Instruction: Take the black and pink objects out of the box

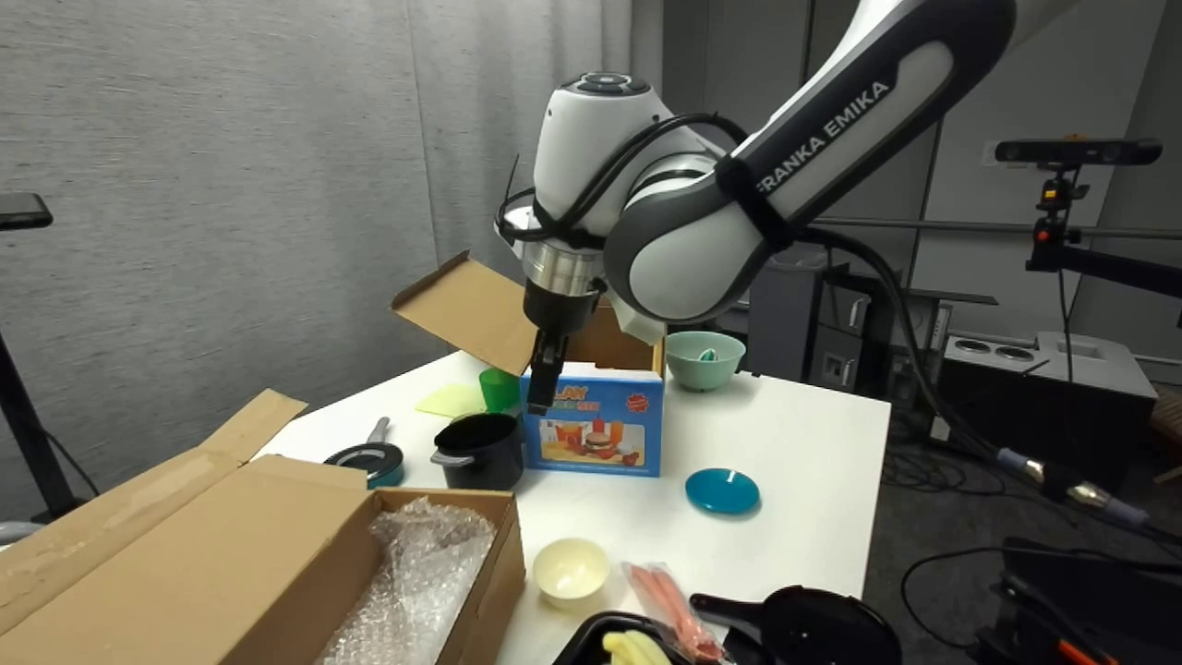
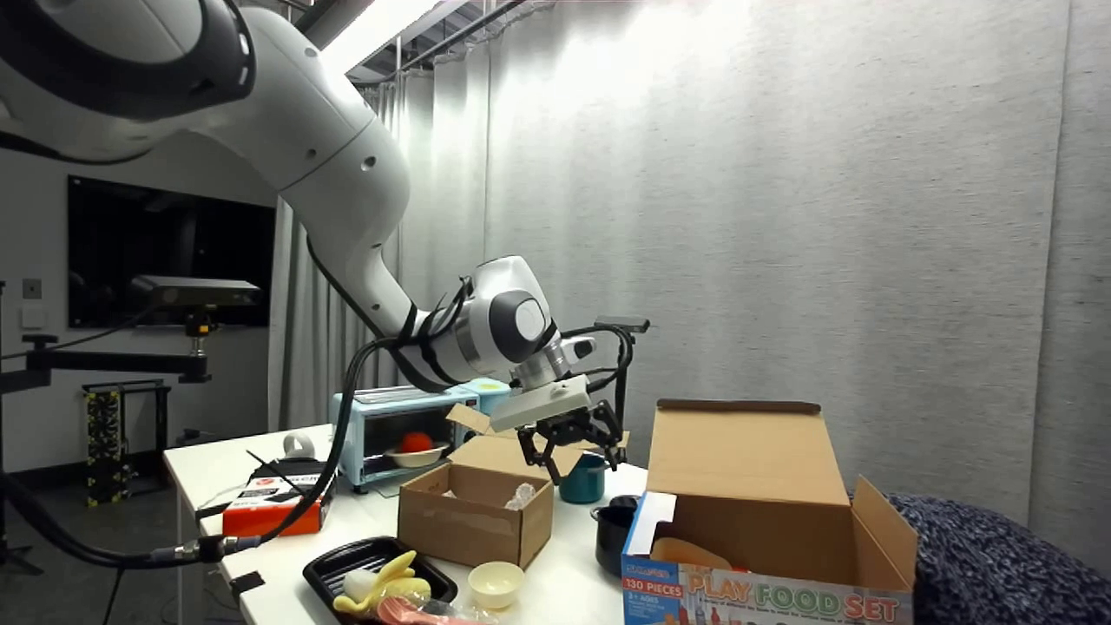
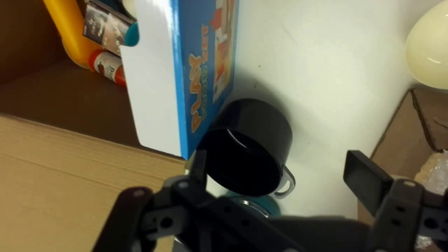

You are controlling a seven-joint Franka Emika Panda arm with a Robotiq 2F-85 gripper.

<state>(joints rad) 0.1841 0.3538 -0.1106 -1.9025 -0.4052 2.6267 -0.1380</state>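
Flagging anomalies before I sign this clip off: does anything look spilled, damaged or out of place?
Nothing looks spilled or damaged. Slightly untidy: the pink items lie in a clear plastic bag that, in both exterior views, overlaps the edge of the black tray; whether it rests on the tray, I can't tell.

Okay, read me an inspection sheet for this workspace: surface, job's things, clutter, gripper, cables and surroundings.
Surface: white table, crowded; a few dark specks in the wrist view.
Job's things: brown cardboard box open, bubble wrap inside, anything under it hidden; black tray, black pan, black pot and bagged pink utensils are outside the box.
Clutter: printed toy box, cream bowl, teal plate, light-blue oven.
Gripper: open, above the table; nothing seen in its grasp.
Cables: black cable hanging from the arm.
Surroundings: grey curtain, mounted camera.
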